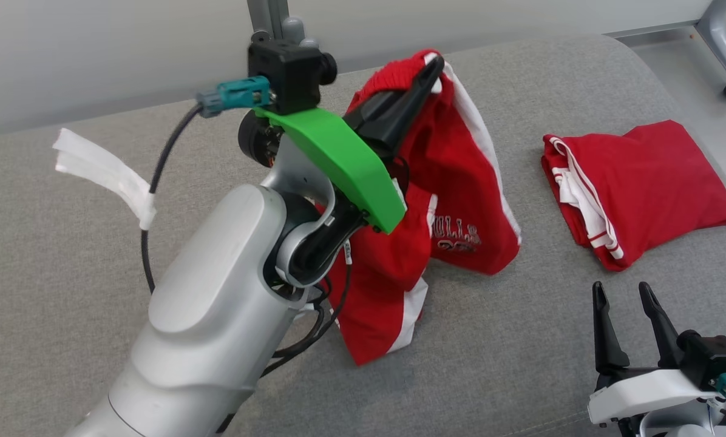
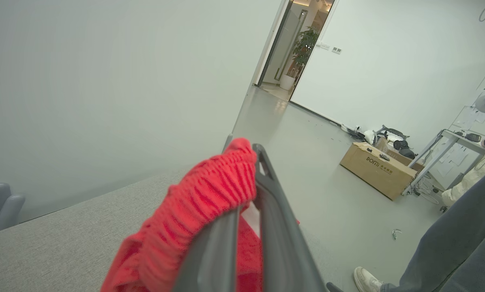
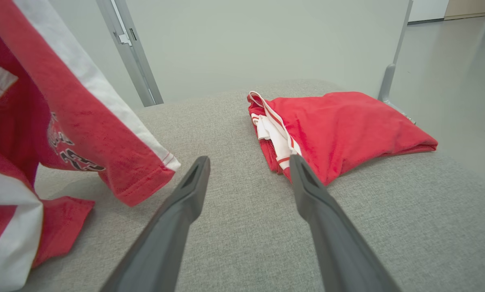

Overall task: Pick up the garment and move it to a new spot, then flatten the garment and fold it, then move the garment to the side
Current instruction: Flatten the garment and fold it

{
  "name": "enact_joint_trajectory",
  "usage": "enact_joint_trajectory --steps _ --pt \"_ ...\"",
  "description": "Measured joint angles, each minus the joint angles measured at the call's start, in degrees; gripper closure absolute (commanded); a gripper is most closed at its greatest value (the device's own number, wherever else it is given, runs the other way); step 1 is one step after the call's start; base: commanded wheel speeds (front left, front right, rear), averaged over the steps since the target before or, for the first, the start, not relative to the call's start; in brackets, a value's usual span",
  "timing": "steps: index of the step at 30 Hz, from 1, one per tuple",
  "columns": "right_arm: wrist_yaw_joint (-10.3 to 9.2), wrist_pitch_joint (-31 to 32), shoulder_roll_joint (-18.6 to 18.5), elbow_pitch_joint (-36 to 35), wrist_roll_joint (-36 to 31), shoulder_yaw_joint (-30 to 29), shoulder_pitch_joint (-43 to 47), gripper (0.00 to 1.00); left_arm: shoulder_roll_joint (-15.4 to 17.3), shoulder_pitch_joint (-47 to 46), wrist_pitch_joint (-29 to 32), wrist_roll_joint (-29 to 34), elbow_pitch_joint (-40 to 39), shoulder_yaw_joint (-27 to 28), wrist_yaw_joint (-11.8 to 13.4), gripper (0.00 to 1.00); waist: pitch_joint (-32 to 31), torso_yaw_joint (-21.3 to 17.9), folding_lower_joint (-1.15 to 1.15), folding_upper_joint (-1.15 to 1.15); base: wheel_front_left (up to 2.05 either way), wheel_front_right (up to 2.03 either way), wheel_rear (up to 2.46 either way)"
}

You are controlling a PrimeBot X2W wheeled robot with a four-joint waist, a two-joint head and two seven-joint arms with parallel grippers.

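A red garment (image 1: 454, 182) with white side stripes and lettering hangs from my left gripper (image 1: 433, 65), which is shut on its ribbed waistband (image 2: 210, 190) above the grey padded table (image 1: 65, 255). The garment's lower hem trails on the table (image 1: 381, 340). In the right wrist view the hanging garment (image 3: 64, 117) fills the left side. My right gripper (image 1: 624, 297) stands open at the lower right, low over the table, with nothing between its fingers (image 3: 185, 194).
A second red garment (image 1: 636, 182) lies folded on the table's right side, also seen as a folded red garment (image 3: 340, 129) just beyond my right fingertips. White tape (image 1: 105, 170) wraps my left arm's cable. A person's leg (image 2: 449, 243) and a cardboard box (image 2: 376, 168) are beside the table.
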Motion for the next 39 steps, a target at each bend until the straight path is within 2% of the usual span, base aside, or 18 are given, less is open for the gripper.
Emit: enact_joint_trajectory --steps 5,10,12,21,24,29,32,39 --pt "0.00 0.00 0.01 0.09 0.07 -0.20 0.00 0.00 -0.01 -2.11 -4.15 -5.28 -2.97 -0.60 3.80 1.00 -0.10 -0.27 0.00 0.00 0.00 0.00 0.00" --pt "0.00 0.00 0.01 0.08 0.15 -0.35 0.02 0.00 0.77 1.29 -4.64 -5.54 -2.96 -2.67 4.07 1.00 -0.15 0.03 0.00 0.00 0.00 0.00 0.00" --pt "0.00 0.00 0.00 0.14 0.26 -0.34 0.14 0.00 3.52 6.31 -4.22 -6.34 -3.31 -3.53 3.33 1.00 -0.41 0.07 0.00 0.00 0.00 0.00 0.00" --pt "0.00 0.00 -0.01 0.89 0.21 -1.83 3.07 0.00 20.14 31.81 -1.02 -11.37 -7.65 -6.49 0.58 1.00 -1.86 1.95 0.00 0.00 0.00 0.00 0.00" --pt "-0.01 0.00 -0.01 1.08 -0.10 -2.04 3.53 0.00 23.37 35.67 -2.48 -10.34 -7.09 -7.33 -0.20 1.00 -2.36 3.39 0.00 0.00 0.00 0.00 0.00" --pt "0.00 0.00 0.00 1.23 -1.05 -1.62 3.92 0.00 24.31 37.08 -6.00 -7.87 -3.10 -8.46 -2.04 1.00 -3.01 6.48 0.00 0.00 0.00 0.00 0.00" --pt "0.00 0.00 0.01 1.21 -1.76 -1.62 3.88 0.00 23.19 36.99 -6.68 -8.87 -0.20 -9.33 -3.04 1.00 -3.28 8.40 0.00 0.00 0.00 0.00 0.00" --pt "0.00 0.00 0.01 1.41 -3.25 -1.57 3.55 0.00 23.03 34.02 -4.26 -12.15 5.41 -13.33 -3.93 1.00 -4.03 11.97 0.00 0.00 0.00 0.00 0.00"
